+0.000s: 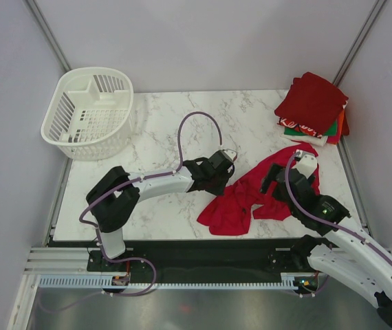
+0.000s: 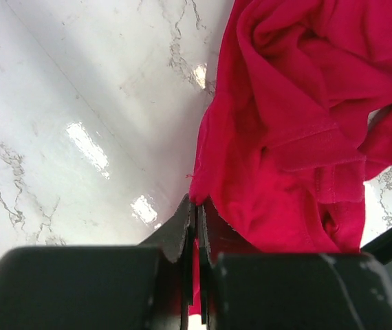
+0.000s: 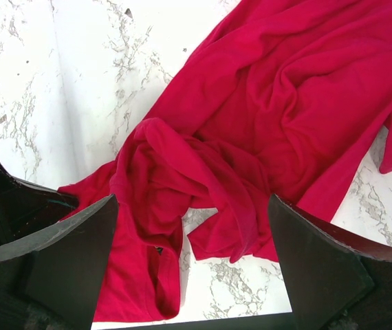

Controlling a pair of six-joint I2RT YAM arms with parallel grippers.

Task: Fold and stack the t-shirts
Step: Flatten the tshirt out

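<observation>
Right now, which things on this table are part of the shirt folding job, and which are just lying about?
Part of the job:
- crumpled bright red t-shirt, pinched at its edge by the left gripper
- right gripper, open over it
- stack of folded shirts at the far right corner

Just lying about:
- white slatted basket at the far left

Nothing here reads clearly; a folded shirt (image 1: pixel 305 129) at two o'clock carries white print, too small to make out.
</observation>
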